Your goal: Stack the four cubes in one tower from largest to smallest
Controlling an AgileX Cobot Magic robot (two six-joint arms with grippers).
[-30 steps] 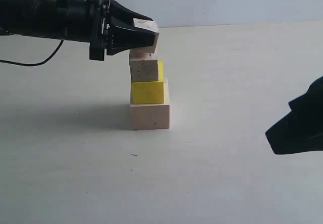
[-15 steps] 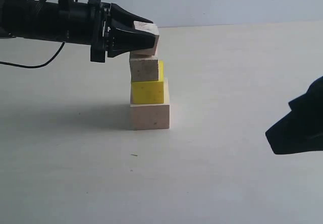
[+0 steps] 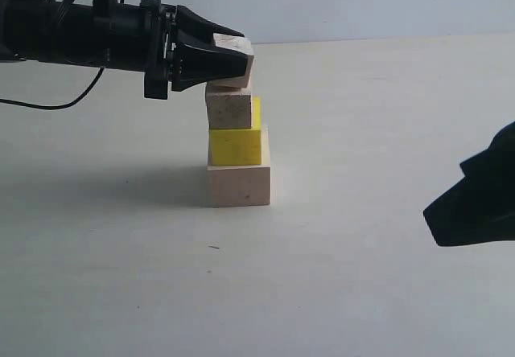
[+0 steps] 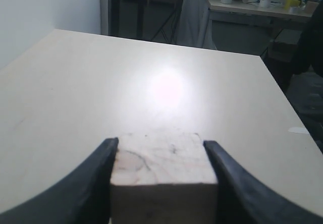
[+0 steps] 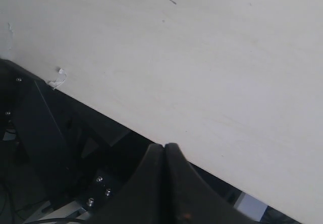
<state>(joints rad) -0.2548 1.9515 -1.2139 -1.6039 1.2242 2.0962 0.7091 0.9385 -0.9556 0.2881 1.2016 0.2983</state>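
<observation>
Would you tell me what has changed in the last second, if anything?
The left gripper, shut on the smallest pale wooden cube, eased it slightly down towards the greyish-faced wooden cube beneath. The yellow cube, the large bare-wood base cube and the shut right gripper stayed put.

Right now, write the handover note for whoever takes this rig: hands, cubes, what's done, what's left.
Left hand: closed on the smallest cube and holding it atop the third wooden cube. It is slightly tilted, and I cannot tell if it sits flat.
Right hand: shut, empty, parked high on the right, away from the cubes.
Cubes: the largest pale cube is on the table, the yellow cube is on it, and the third wooden cube is on that.
Done: three tiers stacked, fourth brought to the top.
Left: seat the smallest cube square, open the left hand, and back away without nudging anything.
</observation>
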